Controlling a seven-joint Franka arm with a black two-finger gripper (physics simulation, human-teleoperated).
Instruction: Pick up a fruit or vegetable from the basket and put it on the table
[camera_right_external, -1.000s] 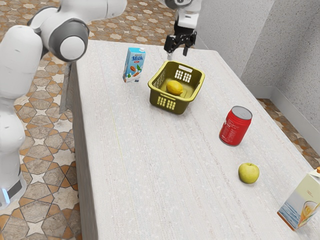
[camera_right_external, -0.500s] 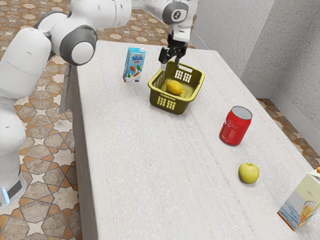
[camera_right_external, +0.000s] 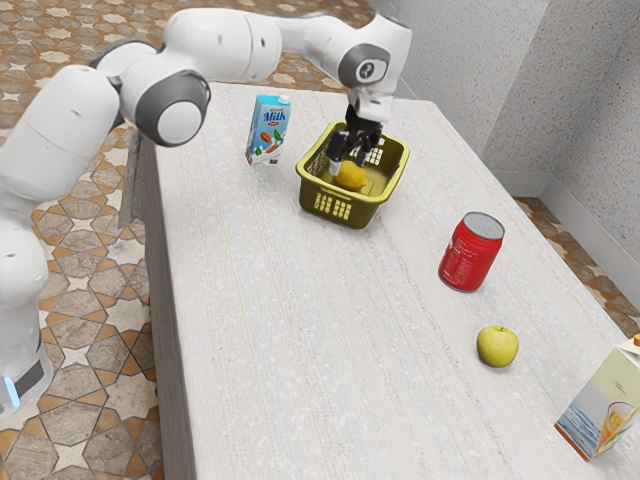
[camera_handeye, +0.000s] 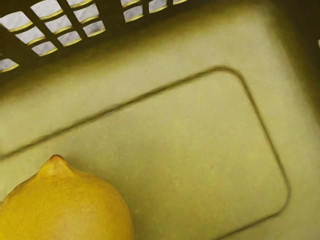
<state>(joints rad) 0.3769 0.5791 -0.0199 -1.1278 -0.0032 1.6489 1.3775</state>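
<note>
Tiled floor (camera_right_external: 90, 300) in brown, orange and cream patterns; speckled grey wall (camera_right_external: 590, 120) with a pale skirting beyond the desk (camera_right_external: 300, 350). Desk top is off-white with faint streaks.

You have the arm (camera_right_external: 220, 45) coming in from the exterior view's left, bent down over the olive basket (camera_right_external: 358, 208). Claw (camera_right_external: 349, 165) is down inside the rim, fingers apart, right at the lemon (camera_right_external: 352, 178). Not gripping anything. Whether either finger touches the lemon, you can't tell from these angles.

Lemon is your target: yellow, lying on the basket's floor. Wrist view gives you its rounded body and a nub with a reddish tip, pointing toward a slotted wall. Lemon sits off to one side of that camera's aim. Basket floor has a line with rounded corners; pale patches show through the slots.

Rest of your desk: blue milk carton (camera_right_external: 268, 130) upright, apart from the basket on the exterior view's left. Red can (camera_right_external: 470, 255) upright, toward the exterior view's right and nearer that camera. Yellow-green apple (camera_right_external: 497, 346) on the desk, nearer that camera than the can. Juice carton (camera_right_external: 605, 400) upright at the exterior view's right edge, partly cut off.
</note>
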